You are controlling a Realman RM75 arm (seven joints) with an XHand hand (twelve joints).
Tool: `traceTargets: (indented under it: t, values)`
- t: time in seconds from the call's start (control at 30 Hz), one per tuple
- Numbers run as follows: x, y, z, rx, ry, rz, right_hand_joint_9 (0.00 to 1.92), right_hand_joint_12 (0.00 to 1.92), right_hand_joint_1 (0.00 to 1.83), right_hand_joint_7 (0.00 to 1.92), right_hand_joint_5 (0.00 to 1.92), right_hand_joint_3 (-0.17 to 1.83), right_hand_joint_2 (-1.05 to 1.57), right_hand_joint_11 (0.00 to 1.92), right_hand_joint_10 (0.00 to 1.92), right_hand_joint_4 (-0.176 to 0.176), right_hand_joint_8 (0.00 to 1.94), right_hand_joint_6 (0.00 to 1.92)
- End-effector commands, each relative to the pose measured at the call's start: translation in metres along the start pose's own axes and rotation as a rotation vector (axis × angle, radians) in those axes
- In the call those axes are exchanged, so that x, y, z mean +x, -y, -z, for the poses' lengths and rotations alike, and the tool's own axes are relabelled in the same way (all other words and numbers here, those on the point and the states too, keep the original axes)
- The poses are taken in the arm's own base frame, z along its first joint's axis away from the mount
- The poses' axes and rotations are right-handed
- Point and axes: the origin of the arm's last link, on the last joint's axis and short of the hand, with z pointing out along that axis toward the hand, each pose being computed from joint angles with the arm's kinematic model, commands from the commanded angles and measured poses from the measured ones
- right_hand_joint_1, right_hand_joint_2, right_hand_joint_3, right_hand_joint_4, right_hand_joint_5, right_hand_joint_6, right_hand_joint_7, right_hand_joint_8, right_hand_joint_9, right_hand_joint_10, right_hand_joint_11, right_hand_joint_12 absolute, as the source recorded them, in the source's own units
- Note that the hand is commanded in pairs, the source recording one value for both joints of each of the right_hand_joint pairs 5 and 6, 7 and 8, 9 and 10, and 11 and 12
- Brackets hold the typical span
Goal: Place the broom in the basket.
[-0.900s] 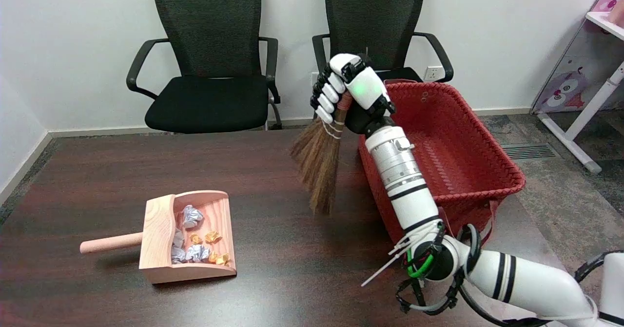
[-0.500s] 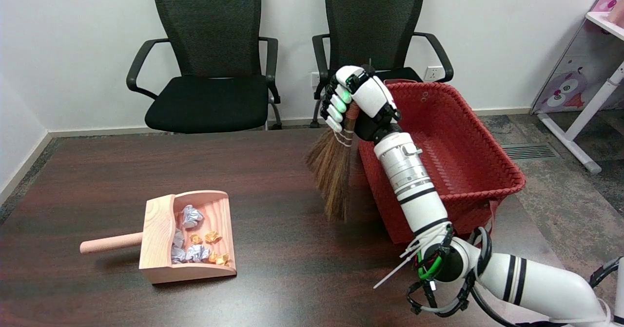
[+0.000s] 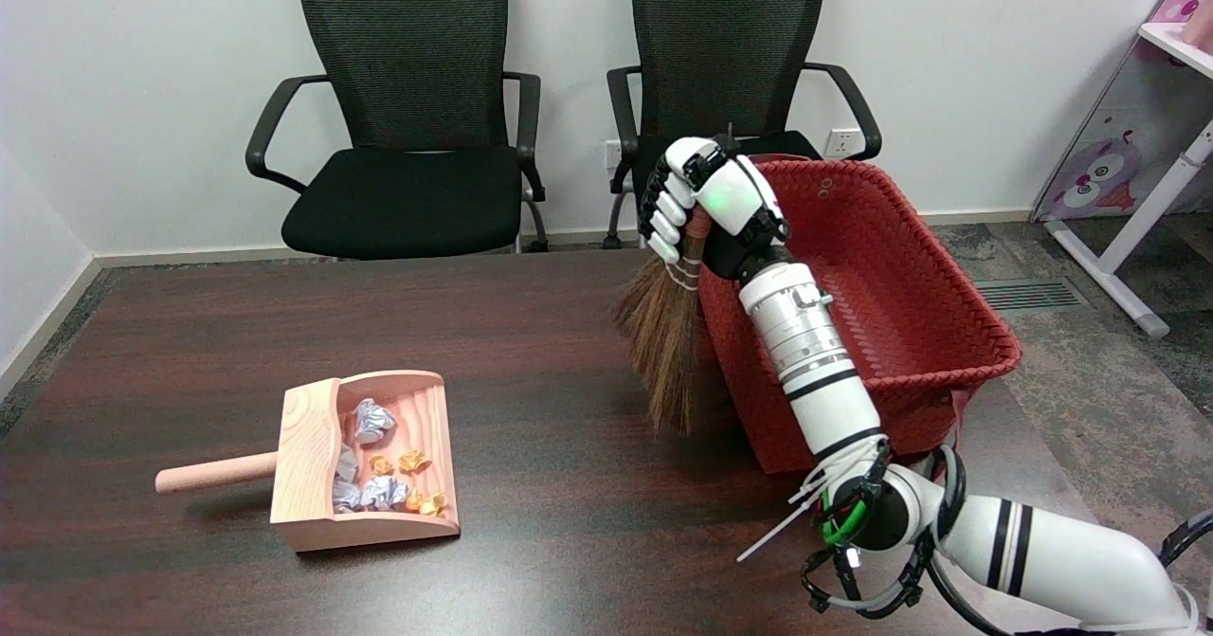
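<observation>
One hand was at work, and we saw the right hand point(image 3: 713, 202) wrapped around the broom point(image 3: 669, 333), its fingers point(image 3: 666, 217) curled tightly about the bound neck just above the bristles. The broom hung nearly upright in that grip, handle end up and brown bristles fanning downward, their tips low over the dark worktop point(image 3: 531, 333); we could not tell whether they touched it. It was held just beside the left wall of the red woven basket point(image 3: 910, 276), outside it, with the bristles lying against or very close to that wall. The basket sat on the right part of the worktop, upright, so that its open mouth faced up. The white forearm rose from the lower right and crossed in front of the basket's near left corner. Well apart, on the near left of the worktop, we noted a wooden dustpan point(image 3: 360, 465) lying flat, its round handle pointing left, with crumpled paper scraps point(image 3: 379, 475) of white and orange inside it. Beyond the far edge stood two black mesh office chairs point(image 3: 407, 143), side by side against a pale wall, the right one partly behind the raised hand.
</observation>
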Motion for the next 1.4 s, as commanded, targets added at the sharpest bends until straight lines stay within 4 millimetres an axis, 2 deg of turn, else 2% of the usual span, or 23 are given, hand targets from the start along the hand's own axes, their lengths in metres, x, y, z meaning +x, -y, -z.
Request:
traceTargets:
  t: [0.03,0.17,0.23,0.33,0.5,0.67,0.77,0.93,1.03,1.1,1.27,1.4]
  values:
    - [-0.003,0.04,-0.012,0.103,-0.01,-0.06,1.92,1.92,0.69,1.92,1.92,1.69,1.4,1.92,1.92,-0.001,1.92,1.92]
    - [-0.007,0.102,-0.038,0.169,0.068,-0.129,1.92,1.92,0.71,1.92,1.92,1.67,1.4,1.92,1.92,-0.001,1.92,1.92]
    - [-0.011,0.141,-0.056,0.181,0.146,-0.153,1.92,1.92,0.71,1.92,1.92,1.67,1.4,1.92,1.92,-0.002,1.92,1.92]
    - [0.001,0.187,-0.077,0.179,0.205,-0.131,1.92,1.92,0.71,1.92,1.92,1.68,1.41,1.92,1.92,-0.001,1.92,1.92]
    - [0.036,0.239,-0.095,0.16,0.192,-0.015,1.92,1.92,0.72,1.92,1.92,1.66,1.44,1.92,1.92,0.002,1.92,1.92]
    - [0.058,0.268,-0.094,0.149,0.154,0.136,1.92,1.92,0.73,1.92,1.92,1.65,1.44,1.92,1.92,0.003,1.92,1.92]
    - [0.064,0.269,-0.089,0.148,0.132,0.175,1.92,1.92,0.73,1.92,1.92,1.66,1.43,1.92,1.92,0.003,1.92,1.92]
    - [0.079,0.243,-0.067,0.16,0.056,0.227,1.92,1.92,0.75,1.92,1.92,1.67,1.41,1.92,1.92,0.002,1.92,1.92]
    - [0.095,0.221,-0.049,0.161,0.007,0.306,1.92,1.92,0.76,1.92,1.92,1.7,1.37,1.92,1.92,0.002,1.92,1.92]
    - [0.1,0.197,-0.035,0.117,0.0,0.341,1.92,1.92,0.77,1.92,1.92,1.73,1.33,1.92,1.92,0.001,1.92,1.92]
    - [0.094,0.152,-0.014,0.072,-0.014,0.46,1.92,1.92,0.77,1.92,1.92,1.83,1.28,1.92,1.92,-0.002,1.92,1.92]
    - [0.097,0.118,-0.004,0.074,-0.085,0.487,1.92,1.92,0.76,1.92,1.92,1.83,1.28,1.92,1.92,-0.001,1.92,1.92]
